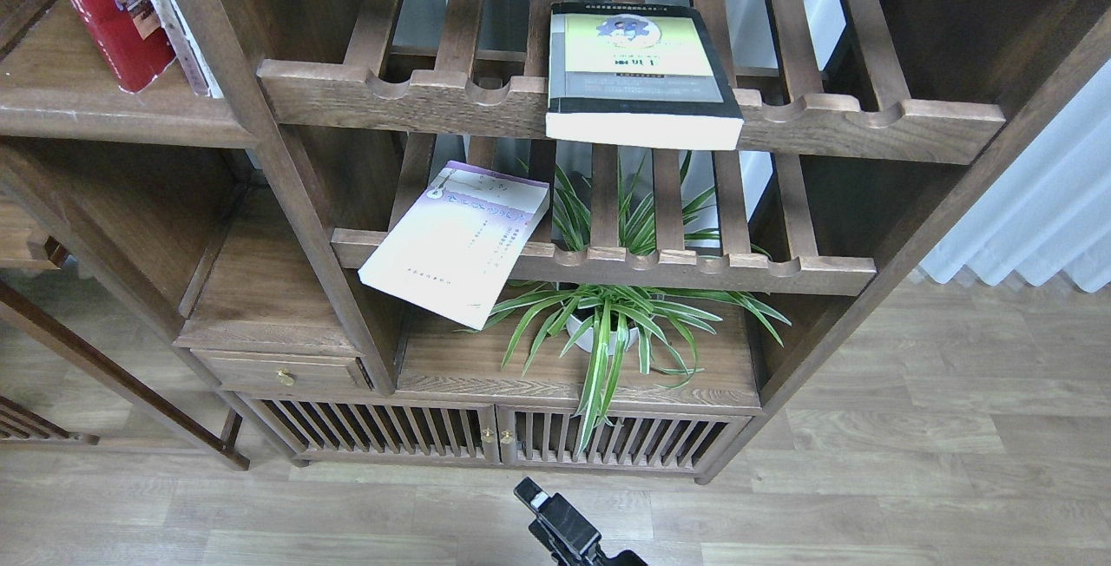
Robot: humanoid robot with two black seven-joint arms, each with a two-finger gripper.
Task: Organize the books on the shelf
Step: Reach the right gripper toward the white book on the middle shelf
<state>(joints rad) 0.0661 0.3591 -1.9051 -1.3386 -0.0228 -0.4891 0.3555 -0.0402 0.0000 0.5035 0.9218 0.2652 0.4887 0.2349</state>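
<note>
Red book (108, 6) stands leaning on the solid shelf (113, 110) top left, yellow-green book (638, 62) and lavender book (460, 240) lie flat overhanging slatted racks, likely awaiting pickup; one end effector (564, 527) low, empty, opening indiscernible, side unclear.

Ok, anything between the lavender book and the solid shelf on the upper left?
Yes: the lavender book lies on the lower slatted rack, and the bookcase's upright post stands between it and the solid shelf, where the red book stands.
</note>
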